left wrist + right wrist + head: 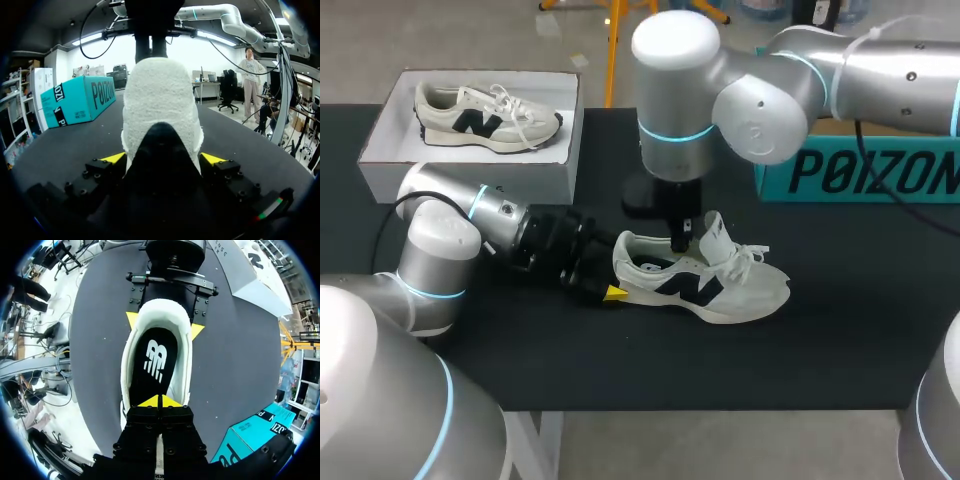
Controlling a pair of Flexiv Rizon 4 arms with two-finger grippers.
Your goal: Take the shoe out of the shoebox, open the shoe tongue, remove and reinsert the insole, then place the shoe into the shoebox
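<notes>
**A:** Item: left gripper [162,160]. State: fingers spread to the heel's width, one tip on each side of the shoe [720,290], clamping it. Item: right gripper [160,401]. State: tips closed together, at the shoe's mouth, above the insole [152,365].

**B:** Anything between the right tips?

**A:** Not shown. The insole lies flat in the shoe, and a pinched edge cannot be confirmed.

**B:** Location of shoe?

**A:** Mid-table [840,320], on its sole, toe to the right, tongue [715,230] raised. It is well apart from the shoebox [380,150] at far left, which holds a second shoe [485,118].

**B:** Step in hand?

**A:** Judged: the insole step, with the tongue already open. The next move calls for a grip on the insole's edge and a lift out of the mouth, with the heel clamp firm. Reinsertion and boxing remain.
</notes>
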